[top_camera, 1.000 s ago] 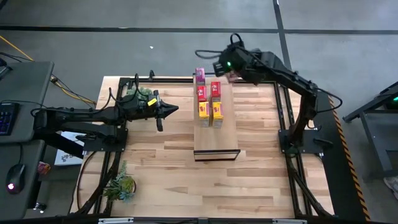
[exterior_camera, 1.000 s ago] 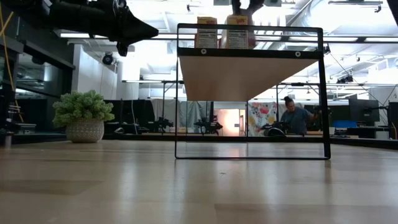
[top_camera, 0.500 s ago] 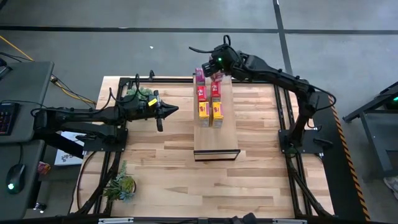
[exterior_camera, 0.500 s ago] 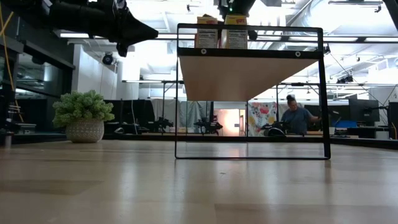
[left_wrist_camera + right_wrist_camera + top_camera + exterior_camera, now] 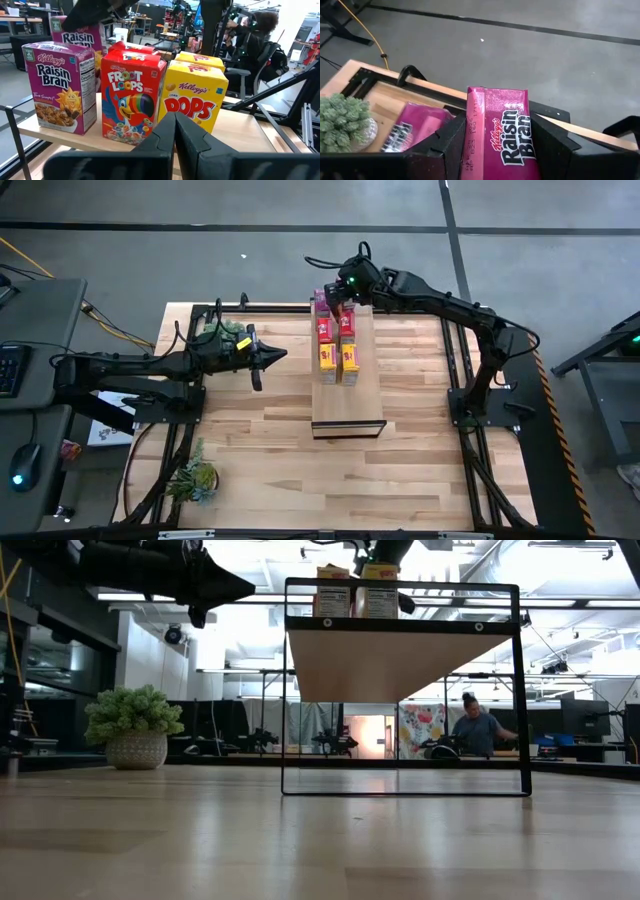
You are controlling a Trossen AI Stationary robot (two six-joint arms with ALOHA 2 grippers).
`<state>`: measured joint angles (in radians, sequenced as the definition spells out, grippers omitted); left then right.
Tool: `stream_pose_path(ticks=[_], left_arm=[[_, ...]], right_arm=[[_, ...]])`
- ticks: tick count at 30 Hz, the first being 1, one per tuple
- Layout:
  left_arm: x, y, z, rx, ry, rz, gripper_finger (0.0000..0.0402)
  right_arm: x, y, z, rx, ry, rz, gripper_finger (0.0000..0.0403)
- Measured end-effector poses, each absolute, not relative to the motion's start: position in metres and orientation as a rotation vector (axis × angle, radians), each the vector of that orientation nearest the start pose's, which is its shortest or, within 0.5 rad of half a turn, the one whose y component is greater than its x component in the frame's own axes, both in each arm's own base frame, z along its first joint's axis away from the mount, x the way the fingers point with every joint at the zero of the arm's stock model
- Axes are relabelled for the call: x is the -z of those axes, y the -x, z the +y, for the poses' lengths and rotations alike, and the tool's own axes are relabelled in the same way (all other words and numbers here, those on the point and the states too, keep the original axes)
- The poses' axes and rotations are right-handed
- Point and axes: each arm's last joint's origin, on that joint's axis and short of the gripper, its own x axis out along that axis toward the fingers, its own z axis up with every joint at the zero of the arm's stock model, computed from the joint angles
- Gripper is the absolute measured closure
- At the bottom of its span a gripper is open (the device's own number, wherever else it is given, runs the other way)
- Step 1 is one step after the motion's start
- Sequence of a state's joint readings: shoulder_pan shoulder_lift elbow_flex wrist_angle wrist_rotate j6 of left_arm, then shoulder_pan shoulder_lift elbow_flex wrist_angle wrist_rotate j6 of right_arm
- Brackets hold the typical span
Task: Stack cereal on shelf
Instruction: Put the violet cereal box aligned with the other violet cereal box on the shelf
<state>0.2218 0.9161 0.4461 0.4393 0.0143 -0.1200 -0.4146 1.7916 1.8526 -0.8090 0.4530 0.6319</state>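
Overhead, right gripper (image 5: 495, 145) clamps magenta box (image 5: 502, 132); left gripper (image 5: 262, 357) shut.

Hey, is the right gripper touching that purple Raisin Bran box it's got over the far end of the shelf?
Touching. The right wrist view shows the right gripper with its fingers pressed against both sides of the Raisin Bran box, no gap showing.

From above, the right arm partly hides the Raisin Bran box (image 5: 502, 132) from you; the low view's top edge crops the cereal boxes (image 5: 350, 592).
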Motion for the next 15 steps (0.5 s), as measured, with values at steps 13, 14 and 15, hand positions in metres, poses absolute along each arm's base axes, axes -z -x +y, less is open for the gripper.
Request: stream_pose_path(ticks=[13,14,15], left_arm=[[-0.2530,-0.1967,0.0439,-0.209,0.123,0.013,0.0401],[-0.2534,-0.1967,0.0439,-0.209,0.122,0.009,0.0401],[-0.2536,-0.1966,0.0439,-0.209,0.121,0.007,0.0401]], right_arm=[[-0.3682,-0.3487,-0.1602,1.039,-0.532,0.547,0.0222],[-0.3683,-0.3488,-0.1602,1.037,-0.534,0.546,0.0222],[-0.3682,-0.3489,-0.1600,1.033,-0.536,0.547,0.0222]])
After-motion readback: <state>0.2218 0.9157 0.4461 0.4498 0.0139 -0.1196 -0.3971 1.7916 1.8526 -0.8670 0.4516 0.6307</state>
